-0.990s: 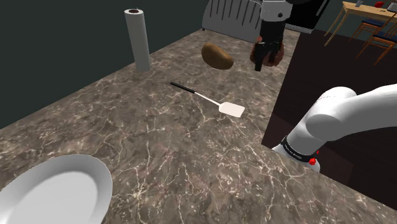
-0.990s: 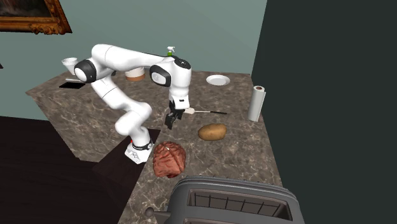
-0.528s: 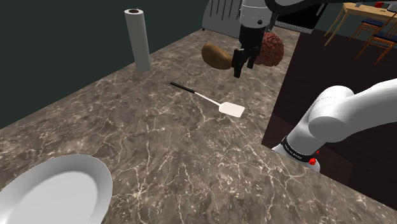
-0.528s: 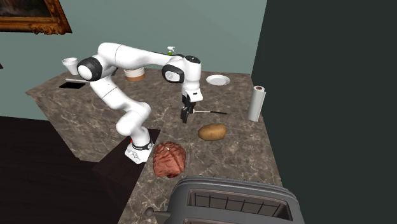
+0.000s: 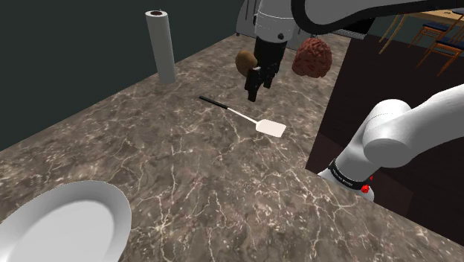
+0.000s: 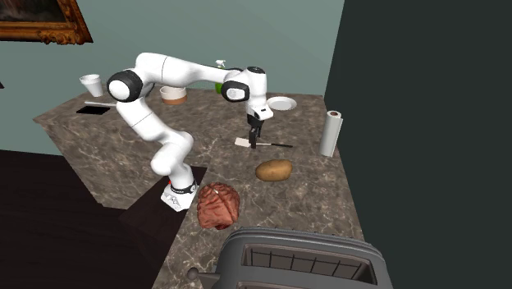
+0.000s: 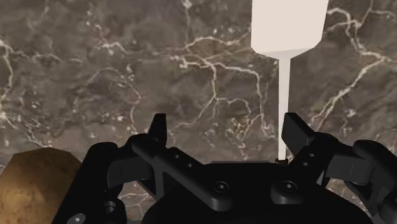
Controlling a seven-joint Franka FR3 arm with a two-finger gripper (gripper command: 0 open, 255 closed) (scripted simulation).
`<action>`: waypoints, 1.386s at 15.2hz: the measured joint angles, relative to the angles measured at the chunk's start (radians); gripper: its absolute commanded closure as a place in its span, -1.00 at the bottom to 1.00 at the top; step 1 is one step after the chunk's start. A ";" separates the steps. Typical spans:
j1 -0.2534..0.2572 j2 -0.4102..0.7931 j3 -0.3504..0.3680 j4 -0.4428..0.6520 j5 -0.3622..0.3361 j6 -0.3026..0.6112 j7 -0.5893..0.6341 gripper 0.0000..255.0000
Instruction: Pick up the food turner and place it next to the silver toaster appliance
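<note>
the task is barely getting under way: the food turner (image 5: 242,116) is lying flat on the marble countertop (image 5: 186,171), untouched and well apart from the silver toaster (image 6: 299,259). the gripper (image 5: 253,93) is hovering above the turner's thin shaft with its fingers spread wide, gripping nothing. in the wrist view the shaft is running close along one finger's inner side, with the white blade ahead. descending, clasping, lifting, carrying and setting down beside the toaster are all remaining. compared with a second ago, the arm is swinging away from the reddish lumpy thing (image 5: 311,58), past the potato (image 5: 243,61), over to the turner, which is lying where it was.
</note>
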 measured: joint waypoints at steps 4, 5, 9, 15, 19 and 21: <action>0.027 0.081 0.072 0.058 0.008 0.081 0.036 -1.00; 0.031 0.090 0.081 0.064 0.008 0.093 0.039 -1.00; 0.035 0.110 0.098 0.040 0.010 0.144 0.046 -1.00; 0.036 0.127 0.109 -0.009 0.013 0.212 0.048 -1.00; 0.036 0.128 0.109 -0.011 0.013 0.214 0.047 -1.00; 0.036 0.128 0.109 -0.011 0.013 0.214 0.047 1.00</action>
